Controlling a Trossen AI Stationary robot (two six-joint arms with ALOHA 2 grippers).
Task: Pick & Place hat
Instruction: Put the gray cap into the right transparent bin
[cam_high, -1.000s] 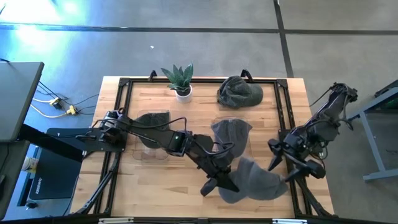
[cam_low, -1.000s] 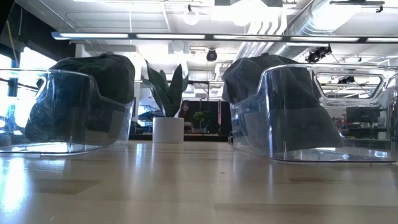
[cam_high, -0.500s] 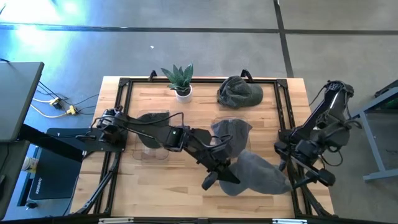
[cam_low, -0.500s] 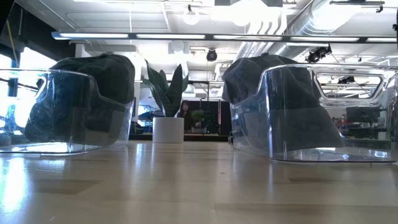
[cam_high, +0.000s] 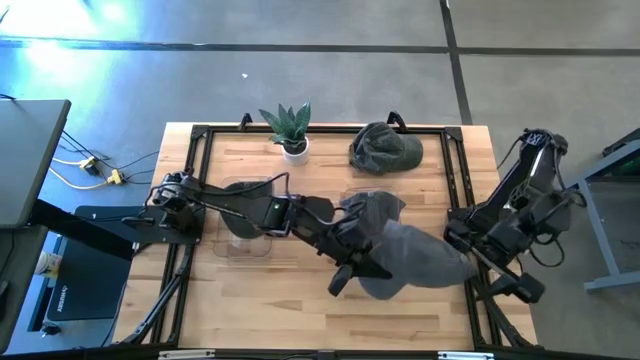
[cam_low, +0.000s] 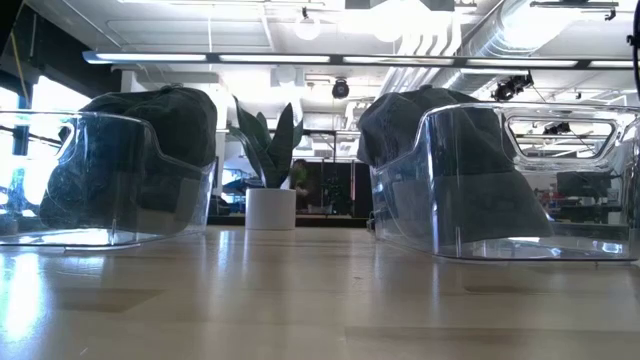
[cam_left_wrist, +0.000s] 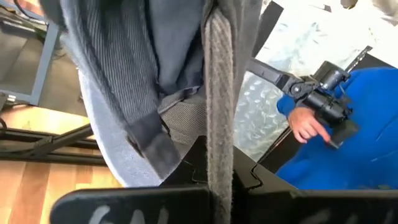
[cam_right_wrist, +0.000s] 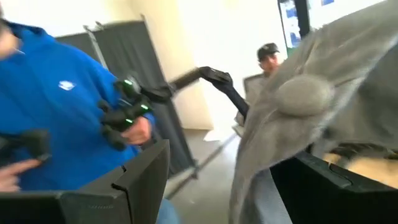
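A pale wooden tabletop (cam_high: 300, 300) inside a black frame stands on a grey concrete floor, with an open workspace visible beyond it.

Near the front edge, right of centre, a grey hat (cam_high: 420, 262) hangs lifted off the wood. The left pincer (cam_high: 352, 272) is closed on its left edge; the left wrist view shows a fold of the grey fabric clamped between that arm's dark fingers. The right pincer (cam_high: 478, 262) sits at the hat's right edge with its jaws wide apart, and in the right wrist view the cloth drapes close in front of it; whether it touches the hat cannot be told.

Further back, in the middle of the tabletop, stand two clear stands (cam_low: 510, 185), each carrying a dark hat (cam_low: 150, 140) in the low view. The lifted hat partly overlaps the right-hand one from above.

At the far edge are a small potted plant (cam_high: 290, 130) and another dark hat (cam_high: 386, 148) lying flat.

Beyond the tabletop, the wrist views show a person in a blue top (cam_right_wrist: 56, 106) holding a dark controller.

The risk lies in the grip: only a thin edge of soft fabric is pinched, so the hat could slip free or sag and drag. Swung carelessly towards the stands, it could snag or topple one of them.
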